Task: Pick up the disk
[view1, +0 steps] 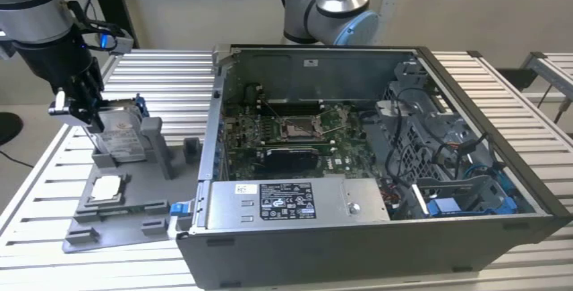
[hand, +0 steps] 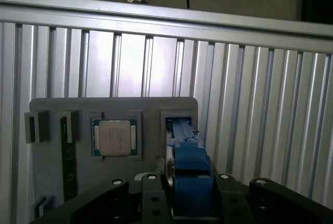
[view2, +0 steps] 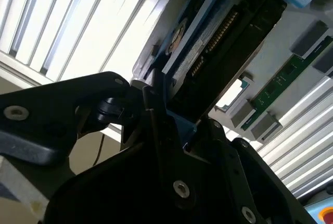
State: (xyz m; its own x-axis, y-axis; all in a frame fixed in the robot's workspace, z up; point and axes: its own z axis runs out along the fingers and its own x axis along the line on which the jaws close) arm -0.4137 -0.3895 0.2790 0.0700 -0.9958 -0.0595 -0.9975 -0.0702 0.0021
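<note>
1. Pinches the disk (view1: pixel 125 140) with the gripper (view1: pixel 85 118), black fingers (hand: pixel 152 198) pressed against its two faces.
2. Holds it upright on edge at the slot of the grey fixture (view1: pixel 134 220), at the exterior view's left.
3. Shows it edge-on and blue-framed in the first wrist view, with the square chip (hand: pixel 114 138) seated just beside the slot.
4. Places the open computer case (view1: pixel 376 237) right beside the fixture, at the exterior view's right, on the slatted table (view1: pixel 170 83).
</note>
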